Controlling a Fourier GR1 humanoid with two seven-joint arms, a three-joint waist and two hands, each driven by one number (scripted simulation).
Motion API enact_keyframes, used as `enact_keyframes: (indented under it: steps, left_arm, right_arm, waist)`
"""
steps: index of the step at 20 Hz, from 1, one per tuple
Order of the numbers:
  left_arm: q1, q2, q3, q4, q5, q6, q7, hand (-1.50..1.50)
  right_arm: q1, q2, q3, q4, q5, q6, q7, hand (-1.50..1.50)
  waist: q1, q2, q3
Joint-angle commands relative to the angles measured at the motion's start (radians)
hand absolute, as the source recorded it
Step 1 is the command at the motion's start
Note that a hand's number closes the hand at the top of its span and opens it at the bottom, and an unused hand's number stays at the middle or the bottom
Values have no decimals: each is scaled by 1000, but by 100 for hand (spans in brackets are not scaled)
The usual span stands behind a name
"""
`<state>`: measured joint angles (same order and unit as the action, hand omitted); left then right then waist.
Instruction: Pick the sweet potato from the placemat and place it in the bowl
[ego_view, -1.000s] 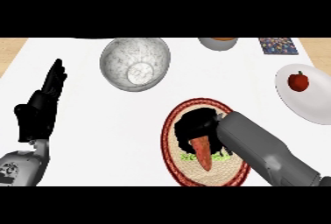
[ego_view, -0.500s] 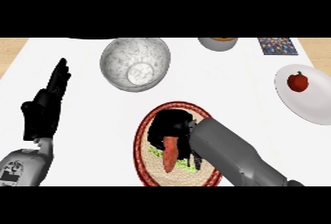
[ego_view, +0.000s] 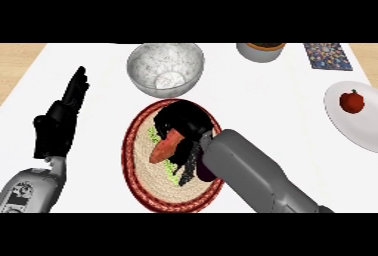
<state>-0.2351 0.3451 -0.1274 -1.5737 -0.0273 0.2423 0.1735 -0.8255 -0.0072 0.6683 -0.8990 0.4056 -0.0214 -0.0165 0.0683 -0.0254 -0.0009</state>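
An orange sweet potato (ego_view: 166, 146) is held over the round woven placemat (ego_view: 148, 175), which has a red rim and a beige middle. My right hand (ego_view: 184, 125) is curled round the potato's upper end and hides part of it. The speckled grey bowl (ego_view: 165, 67) stands just beyond the placemat, a short way ahead of the hand. At the left my left hand (ego_view: 63, 120) rests open, fingers pointing up, away from the potato and the bowl.
A white plate (ego_view: 354, 127) with a red apple (ego_view: 352, 101) sits at the right edge. At the back stand a small bowl (ego_view: 260, 50) with dark contents and a patterned card (ego_view: 328, 55). Wooden counter shows at the far corners.
The view has shifted, and the placemat now lies further left. My right hand has moved up the placemat toward the bowl with the sweet potato. The left hand has kept its pose.
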Motion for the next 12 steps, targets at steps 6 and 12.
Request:
enact_keyframes:
  steps: [6,12]
  left_arm:
    - [-34,3,-15,19,-4,-24,-4,0]
    - [-63,-28,-38,33,-6,-25,-6,0]
  right_arm:
    - [-152,7,-37,-106,-19,-384,482,150]
    - [-306,7,18,-88,18,-594,817,150]
  waist:
    - [39,-9,-7]
    - [66,13,-8]
